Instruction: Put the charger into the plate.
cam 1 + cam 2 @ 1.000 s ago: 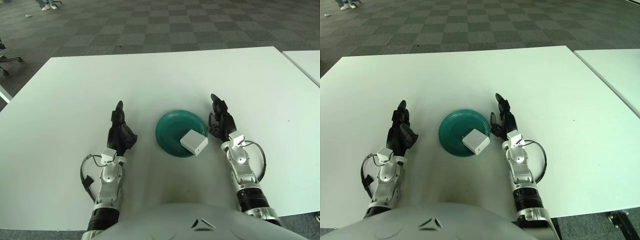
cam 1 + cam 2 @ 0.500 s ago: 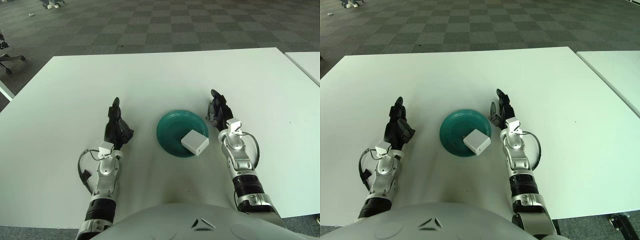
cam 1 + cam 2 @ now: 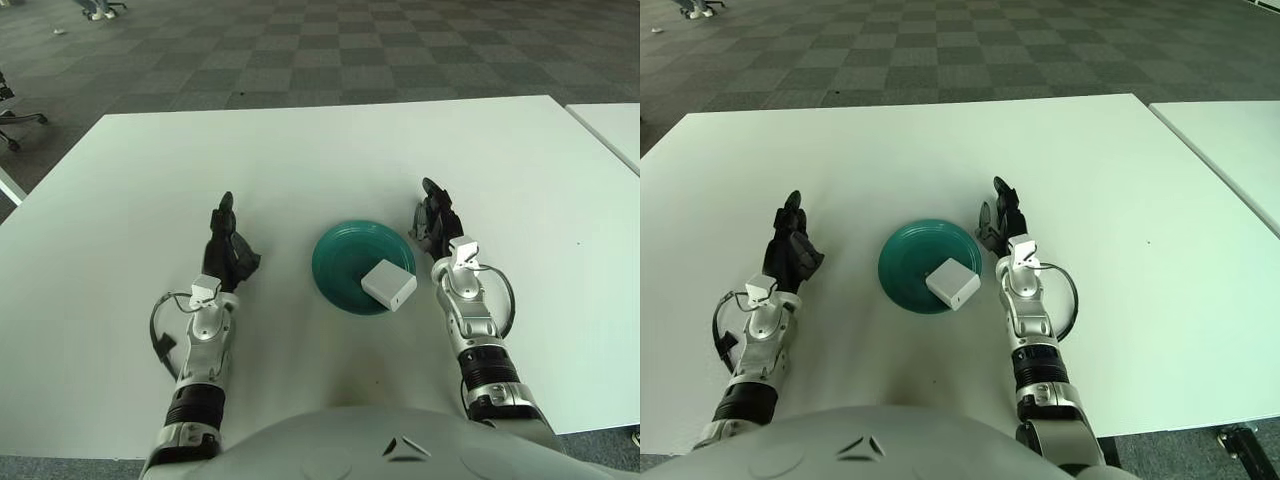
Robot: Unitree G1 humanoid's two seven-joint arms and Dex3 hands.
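No readable text, labels or numbers anywhere.

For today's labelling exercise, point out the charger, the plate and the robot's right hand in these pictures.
charger (image 3: 388,285), left eye view, middle of its white top face.
plate (image 3: 340,255), left eye view, bare green inner surface left of the charger.
right hand (image 3: 434,218), left eye view, middle of the dark hand, just right of the plate.

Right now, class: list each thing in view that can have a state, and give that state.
charger: lying in the plate, near its right rim.
plate: upright on the table, holding the charger.
left hand: open, left of the plate.
right hand: open, right of the plate.
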